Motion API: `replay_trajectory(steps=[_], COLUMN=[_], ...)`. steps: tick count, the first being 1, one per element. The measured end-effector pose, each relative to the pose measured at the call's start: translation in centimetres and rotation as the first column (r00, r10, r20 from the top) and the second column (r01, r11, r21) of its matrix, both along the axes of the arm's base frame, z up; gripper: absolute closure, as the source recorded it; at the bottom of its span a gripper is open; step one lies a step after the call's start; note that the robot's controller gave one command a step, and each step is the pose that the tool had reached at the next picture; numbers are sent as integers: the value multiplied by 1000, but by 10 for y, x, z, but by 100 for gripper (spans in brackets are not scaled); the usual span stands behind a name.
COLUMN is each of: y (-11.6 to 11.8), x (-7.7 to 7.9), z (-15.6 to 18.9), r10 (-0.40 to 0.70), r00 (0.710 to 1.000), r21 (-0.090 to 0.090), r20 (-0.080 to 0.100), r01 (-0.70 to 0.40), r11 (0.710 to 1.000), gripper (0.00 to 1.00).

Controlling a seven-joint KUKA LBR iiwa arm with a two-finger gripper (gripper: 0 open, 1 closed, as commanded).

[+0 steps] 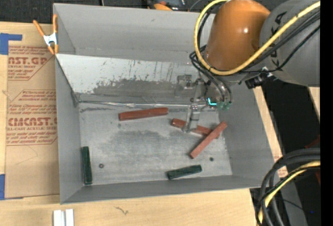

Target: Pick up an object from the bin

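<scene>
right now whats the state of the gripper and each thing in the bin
gripper: down in the bin's right middle, at the short red-brown piece
short red-brown piece: flat, beside the gripper
long red-brown stick: flat, apart to the left
slanted red-brown stick: flat, diagonal
right green stick: flat by the bottom wall
left green stick: flat along the left wall

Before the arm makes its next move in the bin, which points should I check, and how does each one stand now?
1. Gripper above a thing: ok, over the short red-brown piece.
2. Space around that piece: not ok, the slanted red-brown stick lies close.
3. Distance from the walls of the bin: ok.
4. Green stick out of the way: ok, near the front wall.
5. Piece already held: cannot tell.
</scene>
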State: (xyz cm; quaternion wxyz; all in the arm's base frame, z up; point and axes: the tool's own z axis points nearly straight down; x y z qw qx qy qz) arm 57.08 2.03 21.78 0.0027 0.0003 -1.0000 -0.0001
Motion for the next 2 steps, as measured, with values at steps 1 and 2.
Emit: replay_trajectory(steps=[1,2], y=[-46,-58], x=[8,13], z=[-88,-152], r10=[-49,6], r00=[999,1000], r21=[-1,0], r20=[0,1], r01=[49,-6], r11=[999,1000], gripper=[0,0])
